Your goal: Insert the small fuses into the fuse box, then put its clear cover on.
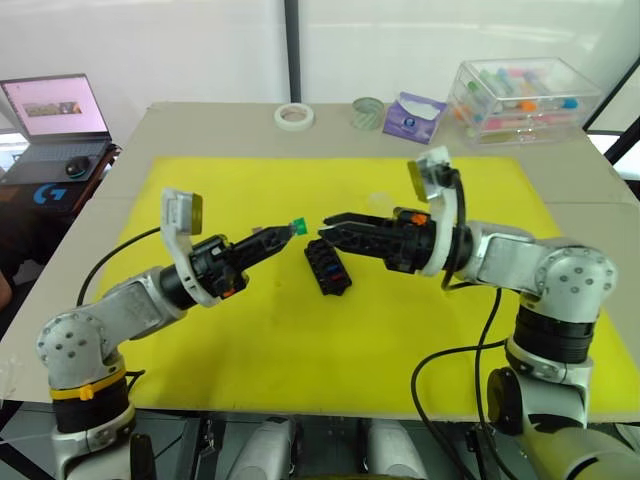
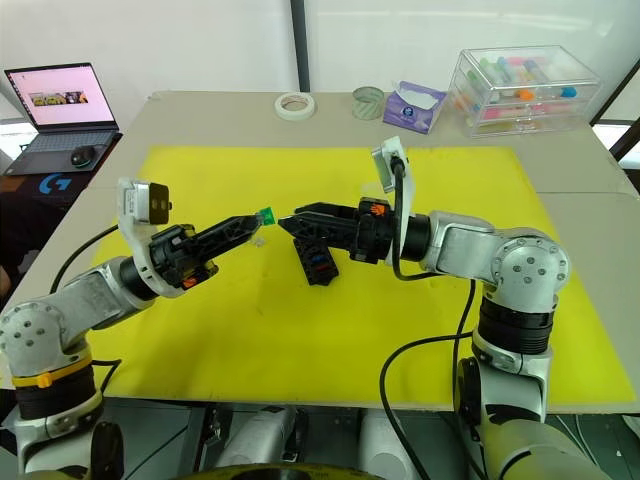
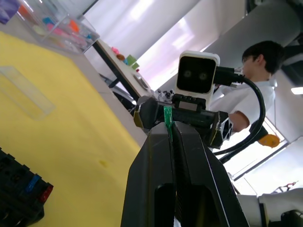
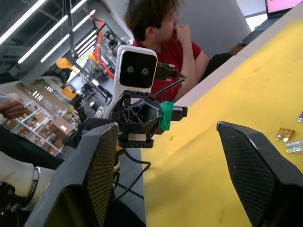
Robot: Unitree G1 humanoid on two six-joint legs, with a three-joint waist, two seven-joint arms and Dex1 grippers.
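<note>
— Tool check: what is each one doing?

— Left tool (image 1: pixel 284 233) is pinching a green fuse (image 1: pixel 297 225) at its tips, held in the air above the yellow mat (image 1: pixel 250 340). Right tool (image 1: pixel 335 228) faces it with its fingers spread wide and nothing between them.

— And the fuse box (image 1: pixel 327 265)?

— Flat on the mat, just at five o'clock of the green fuse and under the right tool's tips. A red and a blue fuse look seated already. The clear cover (image 3: pixel 26 92) lies apart on the mat.

— So which step?

— Inserting, I'd say. Next, the fuse needs lining up blades-down over an empty slot, possibly via a handover.
</note>
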